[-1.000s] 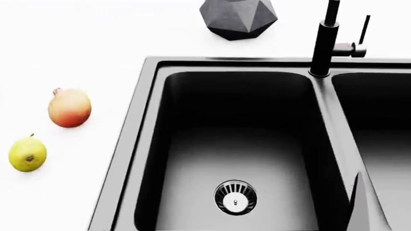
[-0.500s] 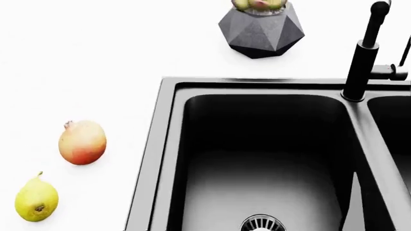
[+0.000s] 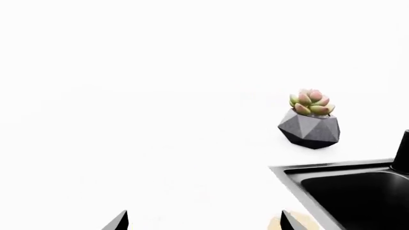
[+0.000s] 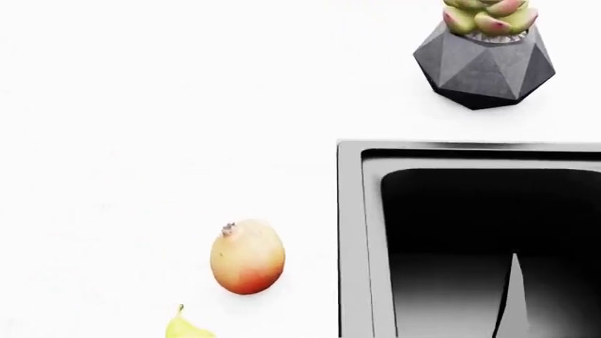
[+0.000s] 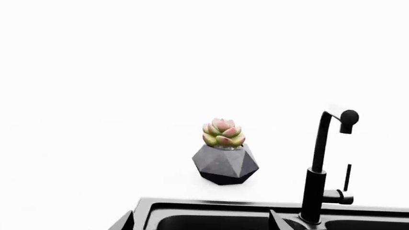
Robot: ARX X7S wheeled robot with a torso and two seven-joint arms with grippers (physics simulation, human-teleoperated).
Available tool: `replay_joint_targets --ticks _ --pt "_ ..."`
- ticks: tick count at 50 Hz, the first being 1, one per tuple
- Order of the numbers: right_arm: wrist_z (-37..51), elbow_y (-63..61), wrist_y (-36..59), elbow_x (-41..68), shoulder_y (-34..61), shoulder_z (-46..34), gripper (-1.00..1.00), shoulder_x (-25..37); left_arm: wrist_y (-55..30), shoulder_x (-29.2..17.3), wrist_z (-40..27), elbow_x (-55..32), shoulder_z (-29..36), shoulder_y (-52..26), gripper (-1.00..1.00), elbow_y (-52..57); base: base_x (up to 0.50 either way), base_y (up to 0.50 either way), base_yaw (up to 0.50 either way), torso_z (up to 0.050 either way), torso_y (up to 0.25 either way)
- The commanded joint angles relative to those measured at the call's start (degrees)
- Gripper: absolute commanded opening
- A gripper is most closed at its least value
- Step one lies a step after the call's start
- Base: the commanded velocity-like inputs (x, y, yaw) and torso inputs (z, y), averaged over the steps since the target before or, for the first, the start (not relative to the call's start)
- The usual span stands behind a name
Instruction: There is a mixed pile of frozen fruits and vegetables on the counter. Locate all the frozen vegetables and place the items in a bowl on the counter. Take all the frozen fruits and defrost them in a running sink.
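The egg-shaped yellow-orange fruit (image 4: 248, 257) with a red blush lies on the white counter (image 4: 141, 141), left of the dark sink (image 4: 353, 239). Only the top of the yellow-green pear-like fruit (image 4: 188, 329) shows at the head view's lower edge. My left gripper (image 3: 203, 223) is open and empty over the counter. A pale yellow patch (image 3: 275, 223) shows beside one of its fingertips (image 3: 289, 222); I cannot tell which fruit it is. My right gripper (image 5: 201, 223) is open and empty over the sink's rim (image 5: 211, 206). The carrot, the eggplant and the bowl are out of view.
A dark faceted pot with a succulent (image 4: 483, 60) stands on the counter behind the sink; it also shows in the left wrist view (image 3: 310, 127) and the right wrist view (image 5: 225, 163). The tall black faucet (image 5: 316, 182) rises at the sink's back edge.
The head view has swung left and toward the back. The fruits, sink and pot slid right and down in it, and the drain and faucet left the picture.
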Motion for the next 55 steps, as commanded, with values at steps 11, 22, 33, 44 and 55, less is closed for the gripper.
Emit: replay_joint_targets --ticks 11,22,33,44,55 --pt "-1.7 1.1 5.1 7.5 -1.7 7.5 1.0 1.5 -2.8 2.1 1.7 3.1 9.4 -5.4 1.0 -1.7 0.0 0.18 0.0 0.0 0.0" --pt "-12.7 2.9 20.7 32.1 -1.4 31.7 1.0 2.9 -7.7 -1.6 2.6 -3.8 17.9 -18.9 1.0 -7.4 0.0 0.0 0.0 0.0 0.0" --pt "-14.4 5.3 25.8 41.9 1.5 37.3 1.0 5.6 -11.6 3.1 0.4 -6.1 27.5 -26.7 1.0 -6.3 0.0 0.0 0.0 0.0 0.0" --pt "-16.1 6.0 26.8 45.9 3.1 38.0 1.0 4.9 -14.0 6.6 -2.3 -8.6 33.2 -31.8 1.0 -6.4 0.0 0.0 0.0 0.0 0.0" --pt "-16.2 6.0 25.6 44.1 3.4 34.8 1.0 5.7 -15.2 10.2 -7.5 -14.7 39.3 -37.4 1.0 -10.3 0.0 0.0 0.0 0.0 0.0"
